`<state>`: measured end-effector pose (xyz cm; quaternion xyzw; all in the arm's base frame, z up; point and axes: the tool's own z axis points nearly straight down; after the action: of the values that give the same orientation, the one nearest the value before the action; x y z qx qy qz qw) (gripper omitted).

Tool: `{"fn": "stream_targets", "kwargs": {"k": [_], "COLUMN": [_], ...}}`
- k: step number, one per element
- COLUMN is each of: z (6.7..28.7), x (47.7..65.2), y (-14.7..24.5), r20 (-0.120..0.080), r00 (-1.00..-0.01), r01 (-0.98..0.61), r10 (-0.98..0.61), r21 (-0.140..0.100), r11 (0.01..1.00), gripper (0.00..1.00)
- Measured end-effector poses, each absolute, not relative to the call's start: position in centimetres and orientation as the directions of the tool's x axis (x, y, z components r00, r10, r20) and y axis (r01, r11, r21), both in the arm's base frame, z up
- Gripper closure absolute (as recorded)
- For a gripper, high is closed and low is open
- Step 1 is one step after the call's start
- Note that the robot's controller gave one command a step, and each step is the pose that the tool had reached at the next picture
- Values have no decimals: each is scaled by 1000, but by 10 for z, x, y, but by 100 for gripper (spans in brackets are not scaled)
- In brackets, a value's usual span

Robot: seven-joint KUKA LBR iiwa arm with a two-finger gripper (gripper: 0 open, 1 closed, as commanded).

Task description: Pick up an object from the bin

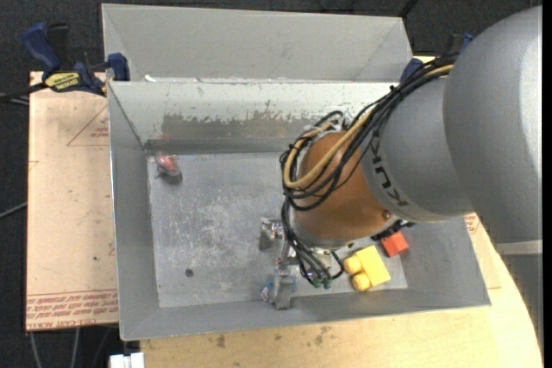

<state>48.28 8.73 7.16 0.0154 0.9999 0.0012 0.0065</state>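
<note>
Gripper (278,265) hangs low over the floor of the grey metal bin (207,220), close to its near wall. Whether it is spread or closed, I cannot tell. Just beside it, toward the arm, lies a yellow plastic block (366,269), with a small orange-red block (394,245) next to it. A small pinkish object (166,166) lies well apart, in the far left corner.
</note>
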Motion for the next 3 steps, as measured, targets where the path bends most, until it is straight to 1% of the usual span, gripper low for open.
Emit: {"fn": "stream_targets", "kwargs": {"k": [1, 2, 3], "z": [70, 100, 124], "x": [480, 481, 482], "y": [87, 88, 89], "r20": [-2, -3, -3], "r00": [-999, -999, -999], "r01": [32, 33, 34], "r10": [32, 33, 34], "r21": [2, 2, 2], "r11": [999, 999, 999], "gripper": [100, 100, 100]}}
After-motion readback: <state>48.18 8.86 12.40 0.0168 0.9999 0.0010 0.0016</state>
